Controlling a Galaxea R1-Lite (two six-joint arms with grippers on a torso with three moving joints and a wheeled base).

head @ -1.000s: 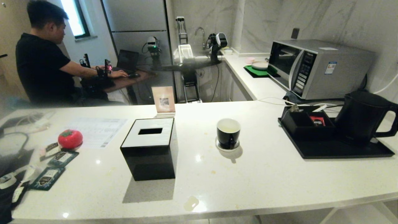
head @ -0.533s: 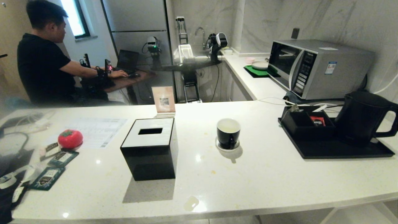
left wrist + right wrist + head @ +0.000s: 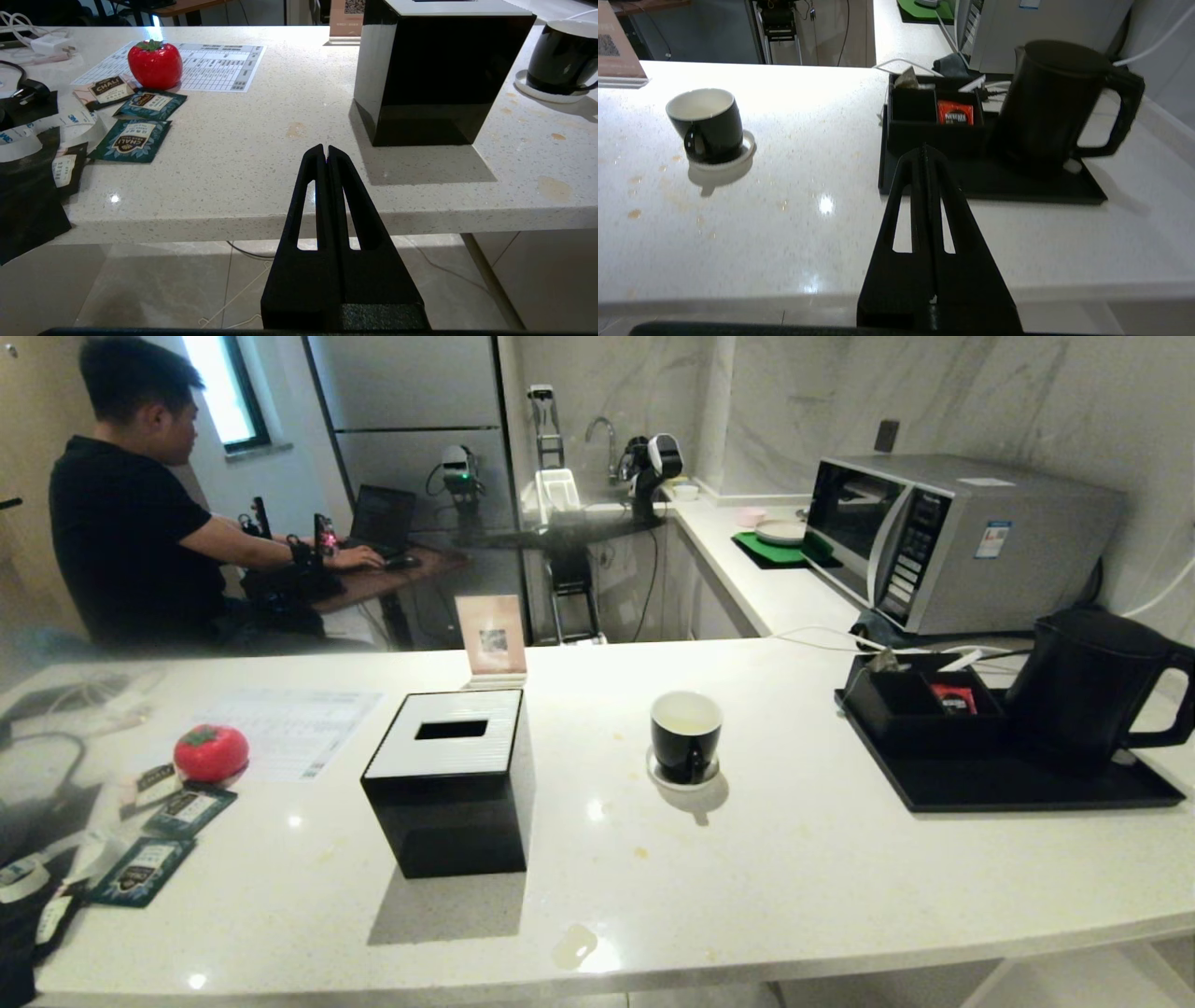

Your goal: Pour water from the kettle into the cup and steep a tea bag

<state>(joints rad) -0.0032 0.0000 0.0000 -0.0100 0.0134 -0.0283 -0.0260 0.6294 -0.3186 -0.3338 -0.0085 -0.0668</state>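
Kettle [image 3: 1083, 686] matte black, upright on tray [image 3: 1027, 789], handle pointing right; my right claw [image 3: 926, 148] pressed together, empty.

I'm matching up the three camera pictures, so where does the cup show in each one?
Head view: the cup stands mid-counter, right of the black box.
Left wrist view: the cup is at the far right edge, beyond the box.
Right wrist view: the cup is at left.
Shared landmark: its white saucer.
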